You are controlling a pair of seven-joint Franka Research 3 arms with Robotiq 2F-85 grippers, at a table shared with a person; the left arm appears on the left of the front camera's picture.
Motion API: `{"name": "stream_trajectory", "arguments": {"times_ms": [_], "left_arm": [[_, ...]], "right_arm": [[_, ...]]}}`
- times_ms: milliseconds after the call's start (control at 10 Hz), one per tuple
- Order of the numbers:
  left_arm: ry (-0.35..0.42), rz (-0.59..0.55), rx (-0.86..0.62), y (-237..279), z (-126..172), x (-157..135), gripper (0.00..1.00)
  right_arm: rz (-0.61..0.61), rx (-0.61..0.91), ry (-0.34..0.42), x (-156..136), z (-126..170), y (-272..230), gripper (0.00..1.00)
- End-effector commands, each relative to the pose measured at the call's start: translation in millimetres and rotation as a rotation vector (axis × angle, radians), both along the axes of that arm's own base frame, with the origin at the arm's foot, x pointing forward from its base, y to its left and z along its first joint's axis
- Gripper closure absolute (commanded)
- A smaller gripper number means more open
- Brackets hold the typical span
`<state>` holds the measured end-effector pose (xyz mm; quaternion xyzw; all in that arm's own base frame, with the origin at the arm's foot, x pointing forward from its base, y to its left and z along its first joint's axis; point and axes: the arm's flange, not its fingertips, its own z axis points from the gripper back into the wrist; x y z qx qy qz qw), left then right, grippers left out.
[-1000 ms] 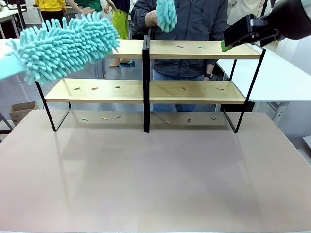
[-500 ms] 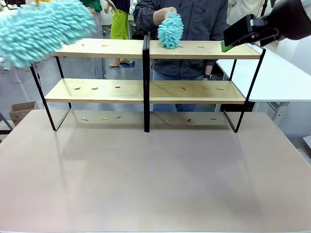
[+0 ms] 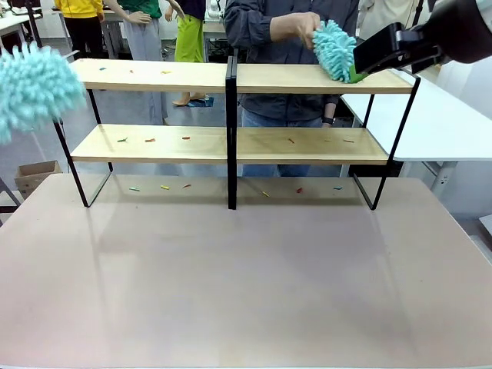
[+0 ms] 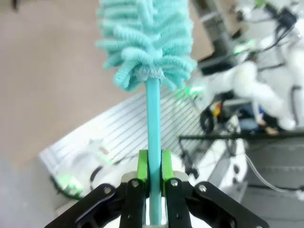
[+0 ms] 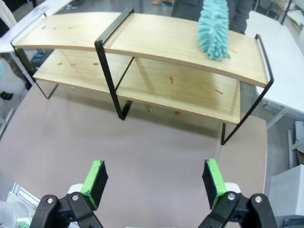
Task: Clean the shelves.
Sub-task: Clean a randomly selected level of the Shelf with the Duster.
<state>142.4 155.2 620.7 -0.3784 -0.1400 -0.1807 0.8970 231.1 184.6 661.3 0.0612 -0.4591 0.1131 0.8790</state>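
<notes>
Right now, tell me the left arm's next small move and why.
Probably swing the teal duster, clamped in the left gripper, right onto the shelves' top-left board: coloured scraps lie there, while the person's duster sits on the right half.

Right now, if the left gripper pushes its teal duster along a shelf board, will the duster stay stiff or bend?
The fluffy head probably squashes and looks light, being loose chenille strands. The thin handle may flex a little, since the left gripper pinches it far from the head.
</notes>
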Motion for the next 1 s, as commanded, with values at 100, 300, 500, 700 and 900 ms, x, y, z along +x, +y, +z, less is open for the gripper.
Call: {"name": "stream_trajectory", "arguments": {"times_ms": [100, 300, 500, 700, 900], "left_arm": [[0.062, -0.192, 0.285, -71, -30, 23, 0.87], [0.111, -0.311, 0.431, -138, -46, 54, 0.87], [0.081, -0.224, 0.449, -211, -68, 74, 0.87], [0.011, -0.250, 0.463, -275, -99, 66, 0.87], [0.052, -0.092, 0.475, -307, -103, 68, 0.87]], "right_arm": [[0.001, 0.007, 0.002, 0, -1, 0, 0.00], [0.001, 0.007, 0.002, 0, -1, 0, 0.00], [0.001, 0.007, 0.002, 0, -1, 0, 0.00], [0.001, 0.007, 0.002, 0, -1, 0, 0.00], [0.001, 0.007, 0.002, 0, -1, 0, 0.00]]}}
